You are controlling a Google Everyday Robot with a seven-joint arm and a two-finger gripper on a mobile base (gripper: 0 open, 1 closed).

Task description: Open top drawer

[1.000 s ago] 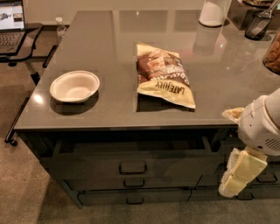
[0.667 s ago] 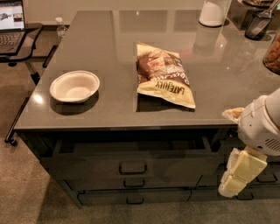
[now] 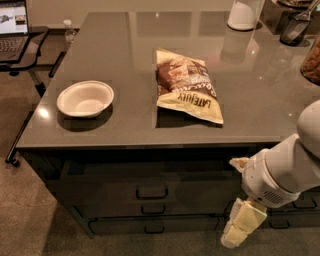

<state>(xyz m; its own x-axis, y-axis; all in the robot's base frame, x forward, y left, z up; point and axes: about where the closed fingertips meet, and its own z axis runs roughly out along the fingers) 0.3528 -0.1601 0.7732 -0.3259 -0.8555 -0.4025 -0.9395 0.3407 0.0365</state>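
The top drawer (image 3: 110,187) is a wide dark grey front just under the countertop, with a small loop pull (image 3: 151,192) at its centre. It stands pulled out a little, with a dark gap showing between its top edge and the counter. My gripper (image 3: 243,226) hangs pointing down at the lower right, on the white arm (image 3: 280,172). It is well to the right of the pull and a little below it, touching nothing that I can see.
Two slimmer drawer fronts with their own pulls (image 3: 152,209) lie below the top drawer. On the grey countertop (image 3: 115,60) sit a white bowl (image 3: 85,98) and a chip bag (image 3: 186,85). A white jug (image 3: 243,14) stands at the back. A laptop (image 3: 12,25) is at the far left.
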